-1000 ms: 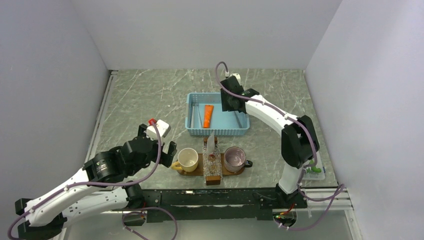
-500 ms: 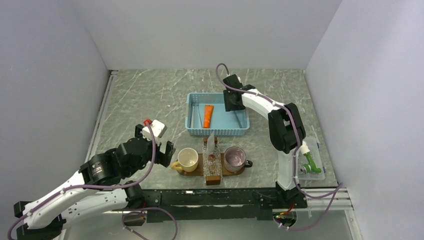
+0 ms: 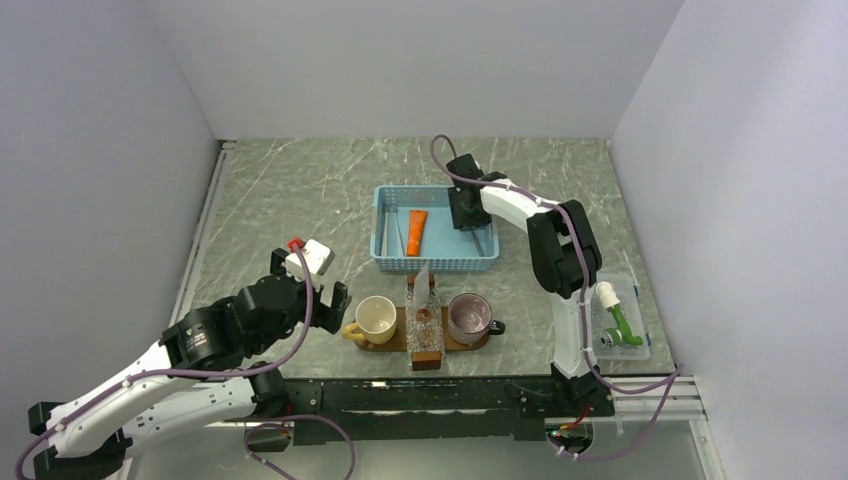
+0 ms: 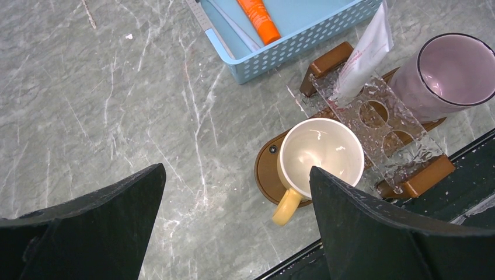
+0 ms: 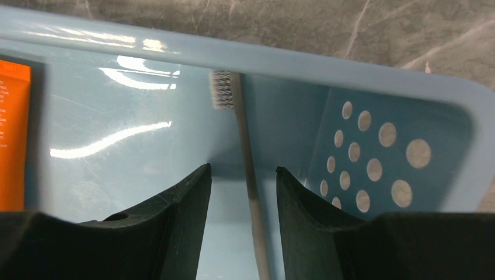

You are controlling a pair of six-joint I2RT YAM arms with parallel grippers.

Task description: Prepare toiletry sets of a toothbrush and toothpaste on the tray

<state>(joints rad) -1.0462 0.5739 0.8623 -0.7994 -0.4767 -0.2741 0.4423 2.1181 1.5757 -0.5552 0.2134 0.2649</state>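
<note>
In the right wrist view a slim toothbrush (image 5: 248,175) lies in the light-blue basket (image 5: 408,93), bristles toward the far wall. My right gripper (image 5: 243,170) is open and straddles its handle, with a gap on each side. An orange toothpaste tube (image 3: 416,232) lies in the basket's middle. Another toothbrush (image 4: 234,27) lies to the left of the tube. The brown tray (image 4: 269,171) holds a yellow-handled cup (image 4: 318,153), a clear glass holder (image 4: 386,123) with a white tube (image 4: 366,53), and a purple cup (image 4: 453,73). My left gripper (image 4: 236,173) hangs open above the table left of the tray.
A small clear box (image 3: 622,325) with a green item stands at the right, near the right arm's base. The basket (image 3: 435,262) sits just behind the tray. Grey walls close in the marble table on three sides.
The right arm has folded in and its gripper has come down into the basket over the toothbrush, jaws a little narrower. The left arm has barely moved.
</note>
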